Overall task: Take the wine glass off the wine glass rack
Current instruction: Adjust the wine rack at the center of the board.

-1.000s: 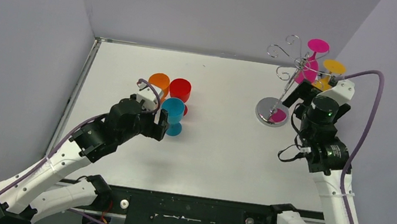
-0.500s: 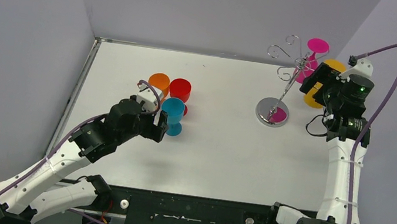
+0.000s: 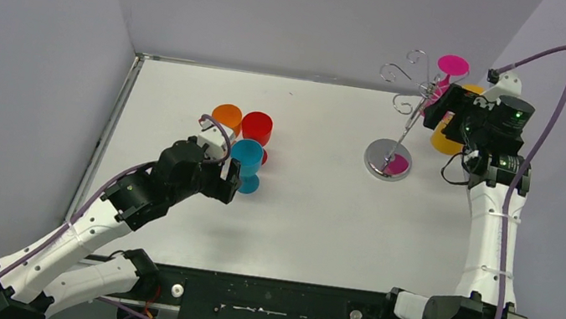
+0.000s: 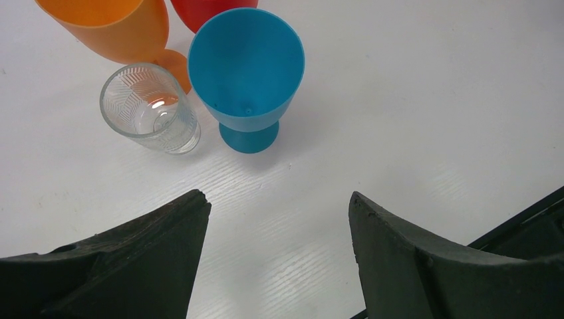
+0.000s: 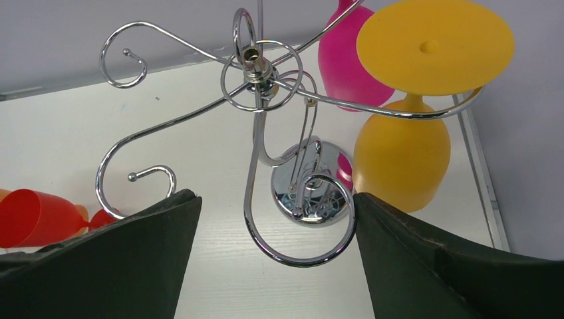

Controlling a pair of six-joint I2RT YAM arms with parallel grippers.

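Right wrist cam: our right gripper (image 5: pixel 276 199) is spread wide open, nothing gripped. Just past the fingertips is the wine glass rack (image 5: pixel 256 66), seen from above at an angle. One of its curly wire loops lines up w/ the gap btw the fingers, can't tell if anything's touching. On the right-hand wire arm the yellow wine glass (image 5: pixel 399 156) hangs upside down, foot on top of the wire, bowl dangling above the table (image 3: pixel 314 215). The pink wine glass (image 5: pixel 346 60) hangs the same way just behind it, partly hidden by the yellow foot. The rack's shiny disc base sits on the table near the far right corner

Top cam: we see the right arm reaching up to the rack's top from the right side, covering most of the yellow glass

Our left gripper (image 4: pixel 277 196) is also open and empty, well above the table. Right in front of it stands the blue cup (image 4: pixel 246 66), w/ a clear glass (image 4: pixel 149 109) just beside it. An orange cup (image 4: pixel 106 26) and a red cup (image 4: pixel 206 10) stand behind. That whole bunch is well apart from the rack
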